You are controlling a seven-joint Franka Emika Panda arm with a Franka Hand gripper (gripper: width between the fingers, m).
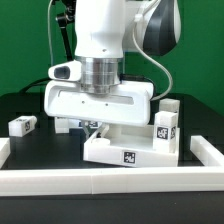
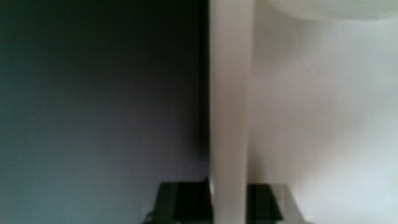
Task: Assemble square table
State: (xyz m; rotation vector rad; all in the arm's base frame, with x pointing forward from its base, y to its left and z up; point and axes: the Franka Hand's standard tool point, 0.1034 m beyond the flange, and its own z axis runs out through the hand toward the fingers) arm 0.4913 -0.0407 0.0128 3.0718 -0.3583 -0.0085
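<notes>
1 border wall [image 1: 100,182], 1 tabletop [image 1: 115,152] in gripper [image 1: 92,127]; at least 3 legs [image 1: 22,124]

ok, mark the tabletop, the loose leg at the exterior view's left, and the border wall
tabletop [image 1: 110,148]: exterior view, bare upper face of the slab, beside its tag.
loose leg [image 1: 22,124]: exterior view, middle of the lying block.
border wall [image 1: 110,180]: exterior view, top of the front run.

The tabletop [image 1: 105,150] and loose leg [image 1: 22,124] are smooth, matt white plastic; the dark table [image 1: 45,145] probably matt too.
</notes>
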